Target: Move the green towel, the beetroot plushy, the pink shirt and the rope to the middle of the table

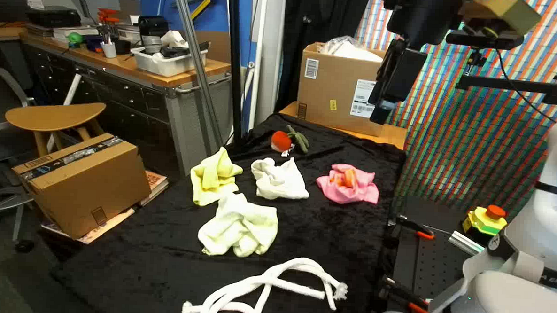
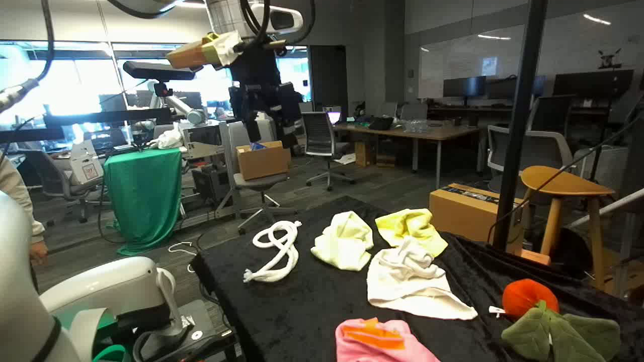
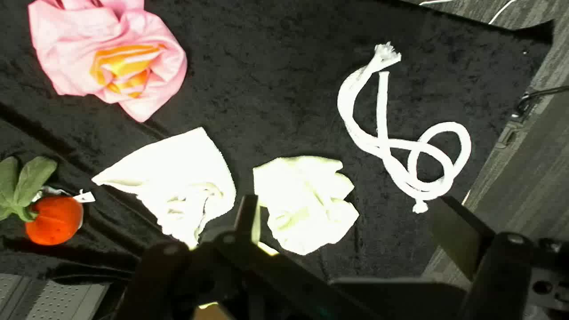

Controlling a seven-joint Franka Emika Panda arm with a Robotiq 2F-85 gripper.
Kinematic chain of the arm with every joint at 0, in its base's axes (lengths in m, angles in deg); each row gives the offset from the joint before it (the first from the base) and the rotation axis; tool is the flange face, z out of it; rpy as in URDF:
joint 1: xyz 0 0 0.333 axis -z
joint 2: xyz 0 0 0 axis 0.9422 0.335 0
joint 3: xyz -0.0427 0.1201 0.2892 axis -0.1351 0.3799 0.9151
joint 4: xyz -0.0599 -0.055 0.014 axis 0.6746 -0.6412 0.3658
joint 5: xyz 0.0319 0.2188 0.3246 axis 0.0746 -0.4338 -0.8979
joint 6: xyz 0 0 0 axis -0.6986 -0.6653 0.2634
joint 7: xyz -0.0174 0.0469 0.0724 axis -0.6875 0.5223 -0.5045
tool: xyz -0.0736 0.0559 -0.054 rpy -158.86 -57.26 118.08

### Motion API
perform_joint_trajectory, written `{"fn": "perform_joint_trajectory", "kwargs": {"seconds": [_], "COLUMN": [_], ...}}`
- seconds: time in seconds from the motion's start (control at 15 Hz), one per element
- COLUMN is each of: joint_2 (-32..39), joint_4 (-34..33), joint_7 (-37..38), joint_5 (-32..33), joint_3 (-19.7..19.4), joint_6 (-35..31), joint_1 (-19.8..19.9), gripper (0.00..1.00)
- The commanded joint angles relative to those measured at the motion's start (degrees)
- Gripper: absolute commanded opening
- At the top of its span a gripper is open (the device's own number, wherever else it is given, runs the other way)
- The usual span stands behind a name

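In an exterior view, the green towel, the pink shirt and the rope lie on the black worktop, with the beetroot plushy near the far end. In an exterior view, the end effector hangs high up, and in the wrist view its fingers are spread wide apart.

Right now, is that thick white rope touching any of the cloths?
No, in the wrist view bare black tabletop shows between the rope and its nearest neighbour, the pale cream-yellow cloth.
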Motion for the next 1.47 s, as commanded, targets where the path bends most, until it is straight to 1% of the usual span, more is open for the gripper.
{"fn": "perform_joint_trajectory", "kwargs": {"seconds": [0.0, 0.33, 0.53, 0.73, 0.8, 1.0, 1.2, 1.4], "joint_2": [0.02, 0.62, 4.48, 11.12, 14.24, 22.69, 31.76, 41.66], "joint_4": [-0.31, -1.04, -4.20, -10.98, -14.32, -23.80, -33.39, -42.58], "joint_7": [-0.12, -1.28, -2.27, -1.44, -1.36, 0.36, 3.26, 7.19], "joint_5": [-0.15, 0.64, 3.27, 5.79, 5.87, 6.99, 9.22, 11.57], "joint_3": [0.19, 0.14, 1.24, 3.61, 4.24, 7.03, 8.40, 8.75], "joint_6": [0.10, 0.10, -0.25, -0.64, -0.50, -0.27, 0.36, 1.15], "joint_1": [0.24, 0.18, 0.38, 0.15, -0.18, 0.72, 0.85, 0.70], "gripper": [1.00, 1.00, 1.00, 1.00, 1.00, 1.00, 1.00, 1.00]}}
